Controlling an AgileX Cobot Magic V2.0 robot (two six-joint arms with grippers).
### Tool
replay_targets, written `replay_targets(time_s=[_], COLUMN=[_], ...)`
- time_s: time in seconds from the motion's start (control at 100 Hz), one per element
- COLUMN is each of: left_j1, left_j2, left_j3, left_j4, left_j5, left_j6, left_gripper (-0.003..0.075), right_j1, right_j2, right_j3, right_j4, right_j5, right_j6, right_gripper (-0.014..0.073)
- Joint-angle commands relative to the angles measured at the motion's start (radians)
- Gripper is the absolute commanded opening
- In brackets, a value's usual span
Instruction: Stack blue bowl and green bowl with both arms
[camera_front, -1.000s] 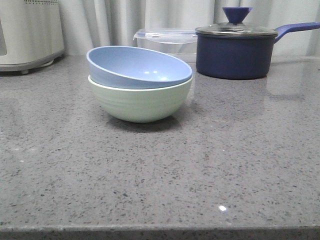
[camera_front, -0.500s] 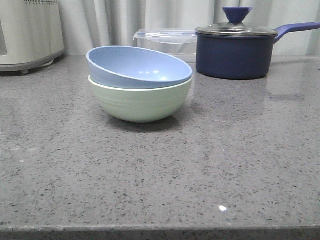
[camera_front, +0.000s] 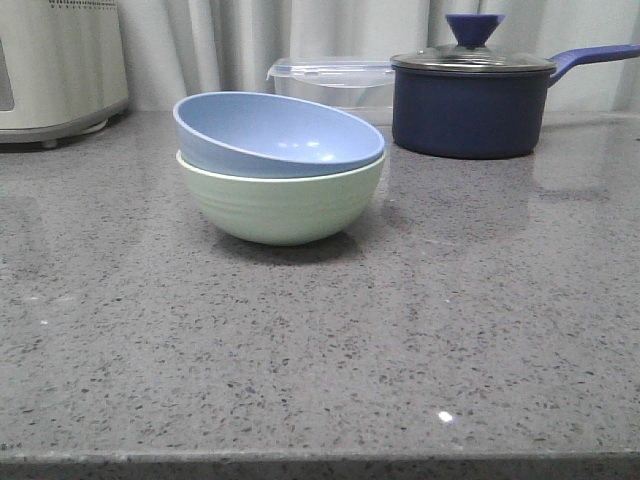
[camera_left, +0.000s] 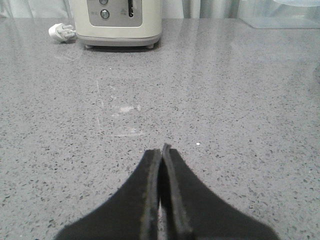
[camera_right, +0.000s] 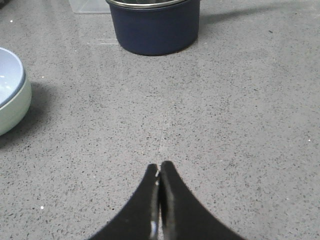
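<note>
Two bowls are present: one blue bowl (camera_front: 275, 132) and one green bowl (camera_front: 281, 203). The blue bowl sits tilted inside the green bowl, on the grey countertop (camera_front: 400, 330), left of centre in the front view.

One navy saucepan (camera_front: 470, 100) with lid stands behind and to the right, beside one clear lidded box (camera_front: 335, 82). One white appliance (camera_front: 60, 65) is cut off at the left edge.

The front view shows neither arm. The left wrist view shows the left gripper (camera_left: 161, 152) with fingers pressed together, holding nothing, plus the appliance's controls and a white plug (camera_left: 61, 32). The right wrist view shows the right gripper (camera_right: 159, 167) likewise closed and empty, with both bowls cropped at the frame edge.
</note>
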Motion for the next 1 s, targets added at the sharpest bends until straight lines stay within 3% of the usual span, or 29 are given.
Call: replay_targets(time_s=[0.0,0.13,0.99], left_j1=[0.004,0.004,0.004], left_j2=[-0.029,-0.072,-0.073], left_j3=[0.013,0.078,0.076], left_j4=[-0.002,-0.002,-0.002], left_j5=[-0.151,-0.249,-0.223], left_j6=[-0.009,-0.009,-0.009], left_gripper=[-0.0020,-0.0020,-0.0020], right_j1=[-0.005,-0.005,-0.005], right_j2=[0.006,0.006,0.006], right_j3=[-0.025,-0.025,-0.025], right_j4=[-0.012,-0.012,-0.012], right_j5=[-0.075,-0.075,-0.072], right_j6=[-0.011,-0.011,-0.011], right_gripper=[-0.0081,-0.0081,-0.0081])
